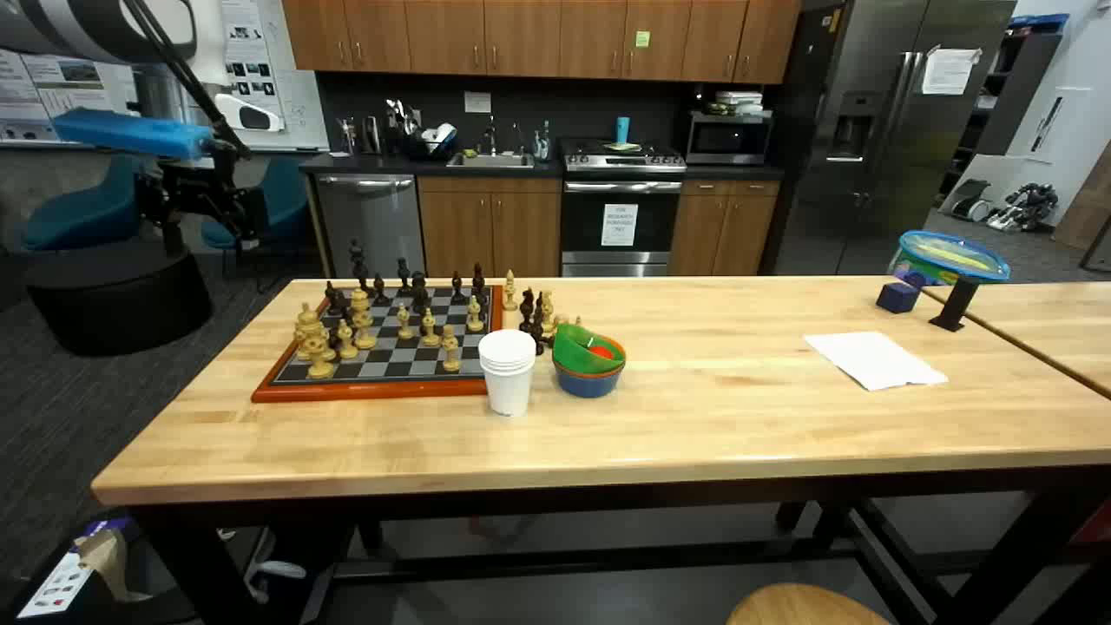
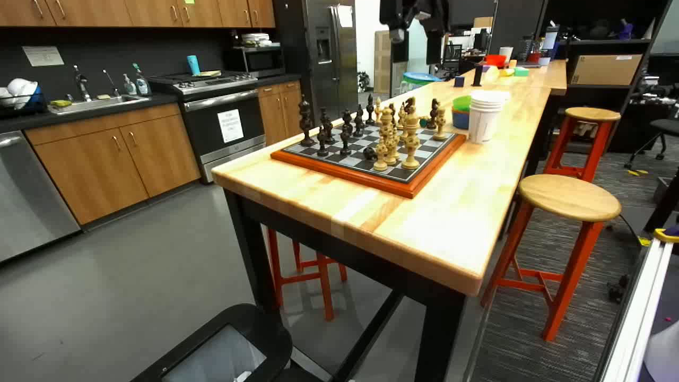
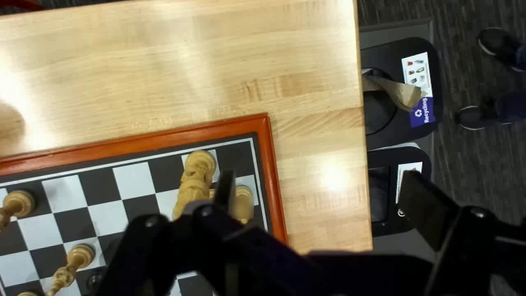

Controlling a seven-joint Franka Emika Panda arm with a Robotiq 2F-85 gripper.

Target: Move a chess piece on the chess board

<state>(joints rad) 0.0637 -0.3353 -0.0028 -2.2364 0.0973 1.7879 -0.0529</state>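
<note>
The chess board (image 1: 373,391) lies on the wooden table, with its border also in an exterior view (image 2: 345,175) and the wrist view (image 3: 123,146). Light pieces (image 1: 320,358) and dark pieces (image 2: 305,122) stand on it. One small dark piece (image 2: 370,154) looks very low; I cannot tell if it lies down. My gripper (image 1: 208,208) hangs above table height, also visible at the top of an exterior view (image 2: 417,45). In the wrist view the gripper (image 3: 322,189) has its fingers wide apart with nothing between them. One finger partly covers a light piece (image 3: 243,201) near the board's corner.
Stacked white cups (image 1: 508,378) and a green bowl (image 1: 573,347) in a blue bowl (image 1: 588,382) stand beside the board. More pieces (image 1: 527,308) stand off the board. White paper (image 1: 875,358) and a dark block (image 1: 897,297) lie farther along. Bins (image 3: 402,94) stand past the table edge.
</note>
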